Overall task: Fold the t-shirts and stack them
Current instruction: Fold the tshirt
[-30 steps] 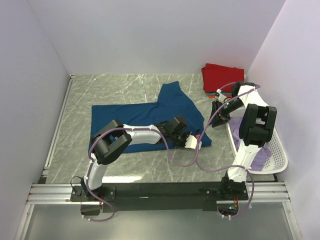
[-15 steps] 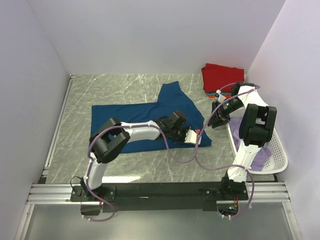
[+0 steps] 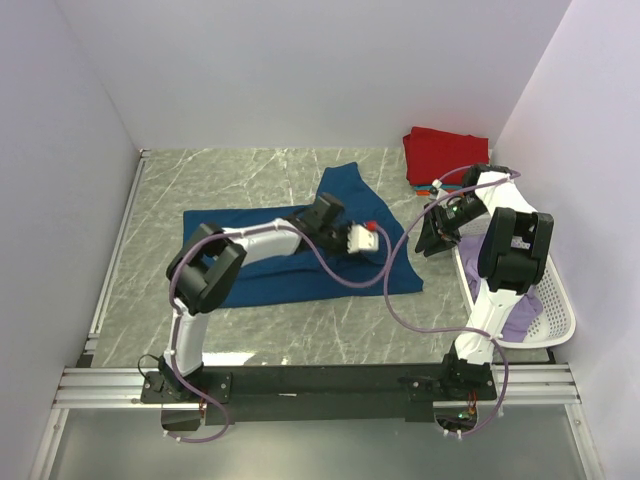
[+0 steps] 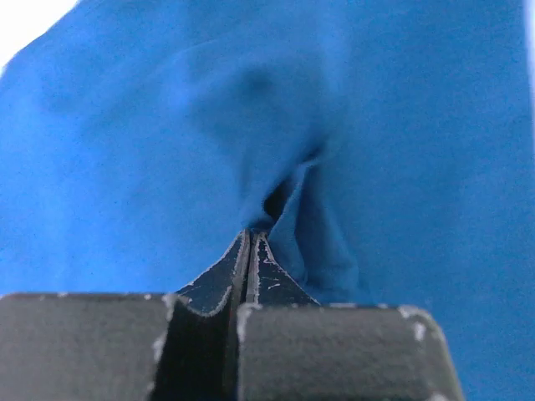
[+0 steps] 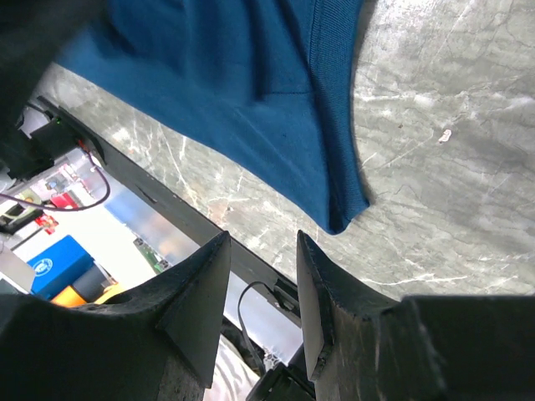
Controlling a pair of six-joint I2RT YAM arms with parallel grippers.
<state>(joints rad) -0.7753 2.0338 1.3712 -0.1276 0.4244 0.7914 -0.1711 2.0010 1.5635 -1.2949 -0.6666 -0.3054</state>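
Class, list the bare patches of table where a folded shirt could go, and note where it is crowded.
Bare: the back-left table beyond the blue shirt, and the near strip before the arm bases. Crowded: the right, among the red shirt, basket and right gripper.

On the left gripper (image 4: 251, 247), at lower centre, the jaws pinched a puckered fold of the blue t-shirt (image 4: 150, 142), which filled the frame.

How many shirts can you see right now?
5: a blue shirt spread mid-table, a red shirt folded at the far right corner with a teal and an orange one under it, a purple shirt in the basket on the right. More may be hidden under these.
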